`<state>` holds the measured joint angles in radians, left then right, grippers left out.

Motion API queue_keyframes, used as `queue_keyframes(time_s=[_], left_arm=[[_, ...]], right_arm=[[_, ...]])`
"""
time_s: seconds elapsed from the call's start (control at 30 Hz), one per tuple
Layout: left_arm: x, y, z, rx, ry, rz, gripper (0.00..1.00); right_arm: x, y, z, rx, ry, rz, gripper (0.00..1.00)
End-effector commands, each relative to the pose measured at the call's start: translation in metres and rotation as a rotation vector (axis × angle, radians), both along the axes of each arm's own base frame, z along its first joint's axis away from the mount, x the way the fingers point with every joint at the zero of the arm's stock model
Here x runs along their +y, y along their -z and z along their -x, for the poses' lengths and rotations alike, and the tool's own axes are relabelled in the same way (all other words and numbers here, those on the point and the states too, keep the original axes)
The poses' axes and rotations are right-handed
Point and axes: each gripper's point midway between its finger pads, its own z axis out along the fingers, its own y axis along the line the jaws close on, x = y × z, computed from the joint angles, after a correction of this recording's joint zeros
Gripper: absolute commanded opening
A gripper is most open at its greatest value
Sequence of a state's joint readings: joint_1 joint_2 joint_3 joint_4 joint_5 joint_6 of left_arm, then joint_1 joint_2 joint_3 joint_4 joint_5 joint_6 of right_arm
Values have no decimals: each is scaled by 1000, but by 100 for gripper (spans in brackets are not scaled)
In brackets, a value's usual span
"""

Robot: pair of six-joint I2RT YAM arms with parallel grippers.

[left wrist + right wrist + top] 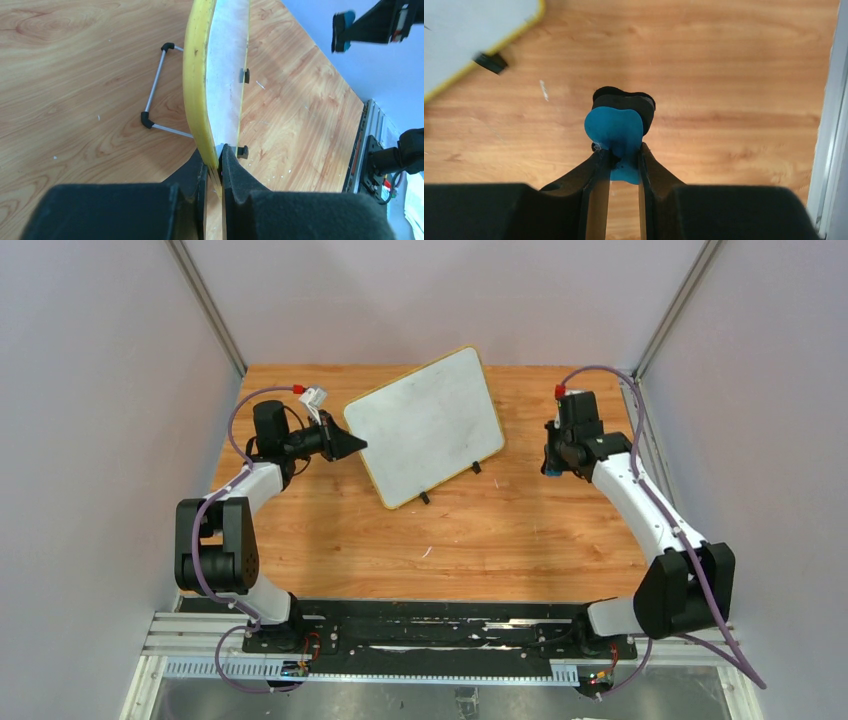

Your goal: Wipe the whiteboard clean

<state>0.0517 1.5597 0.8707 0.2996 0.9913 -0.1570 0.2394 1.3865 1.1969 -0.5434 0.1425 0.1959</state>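
The whiteboard (425, 423), white with a thin yellow frame and two black feet, stands tilted on the wooden table; its face shows no clear writing. My left gripper (352, 444) is shut on the board's left edge; the left wrist view shows the yellow frame (196, 85) pinched between my pads. My right gripper (549, 466) is shut on a small blue and black eraser (616, 131), held above the table to the right of the board, apart from it. The board's corner (469, 30) shows at the upper left of the right wrist view.
A wire stand (155, 95) props the board from behind. The wooden table (480, 540) is ringed by grey walls, with a metal rail (400, 640) at the near edge. The eraser and right gripper also show in the left wrist view (345, 30).
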Motion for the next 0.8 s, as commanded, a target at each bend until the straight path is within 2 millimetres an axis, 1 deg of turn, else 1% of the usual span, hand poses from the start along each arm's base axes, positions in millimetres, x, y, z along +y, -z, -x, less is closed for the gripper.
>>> queue_keyframes(time_s=[0.0, 0.07, 0.2, 0.33, 0.43, 0.5, 0.6, 0.77], left_arm=[[16, 34, -9, -26, -60, -147, 0], [17, 35, -8, -27, -59, -154, 0], [18, 36, -6, -27, -59, -165, 0], [18, 36, -5, -29, -59, -170, 1], [19, 37, -5, -27, -60, -174, 2], [19, 38, -4, -26, -59, -178, 4], [20, 39, -4, -26, -60, -185, 5], [20, 42, -5, -18, -61, -189, 11]], right_arm=[[-26, 38, 40, 132, 123, -29, 1], [-34, 53, 54, 167, 153, -30, 1], [-42, 75, 70, 218, 185, -25, 1], [-48, 95, 79, 257, 207, -38, 1], [-47, 112, 83, 288, 201, -95, 1], [-43, 123, 86, 315, 178, -137, 1], [-41, 134, 89, 362, 165, -151, 6], [-40, 143, 92, 385, 154, -157, 24]])
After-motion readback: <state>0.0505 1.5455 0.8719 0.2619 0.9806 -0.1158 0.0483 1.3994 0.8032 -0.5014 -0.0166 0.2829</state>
